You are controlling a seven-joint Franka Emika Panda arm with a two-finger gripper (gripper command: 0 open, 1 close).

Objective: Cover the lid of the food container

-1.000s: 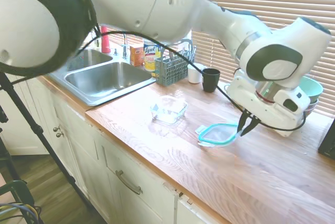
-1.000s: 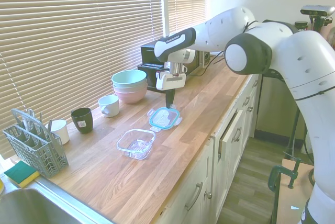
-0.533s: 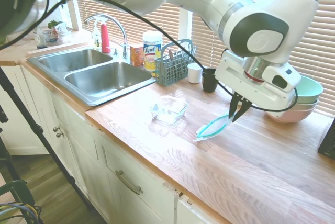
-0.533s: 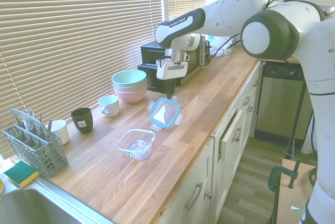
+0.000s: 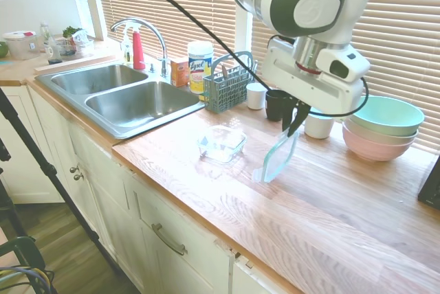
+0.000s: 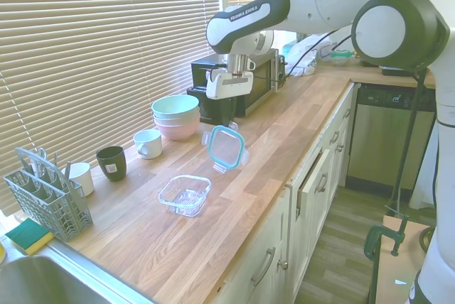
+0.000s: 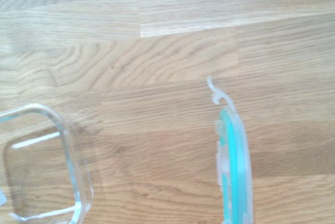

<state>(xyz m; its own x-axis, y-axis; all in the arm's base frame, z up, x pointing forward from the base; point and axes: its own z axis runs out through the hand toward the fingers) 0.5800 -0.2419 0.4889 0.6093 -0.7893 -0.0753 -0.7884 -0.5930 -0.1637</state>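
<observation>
I have the pincer (image 5: 291,123) clamped on the top edge of the lid (image 5: 277,157), which hangs clear of the bench (image 5: 357,205) in mid-frame of the first exterior view, right of the food container (image 5: 222,144). The container sits open on the bench, lower centre in the second exterior view (image 6: 185,194), with the lid (image 6: 226,148) up and to its right, apart from it.

Orientation: the lid hangs near vertical, long axis running top to bottom, its lower end angled slightly toward the container. The wrist view shows it edge-on, teal rim (image 7: 234,171) and one clear snap tab (image 7: 216,95), with the container corner (image 7: 47,166) at lower left.

Risks, as I judge them:
- The grip is on one edge only, so the lid could swing or slip out during the carry.
- It must be rotated flat before lowering; if it comes down tilted, an edge may catch the glass wall and push the container along the bench.
- Loose snap tabs could fold under the rim and keep it from seating.
</observation>
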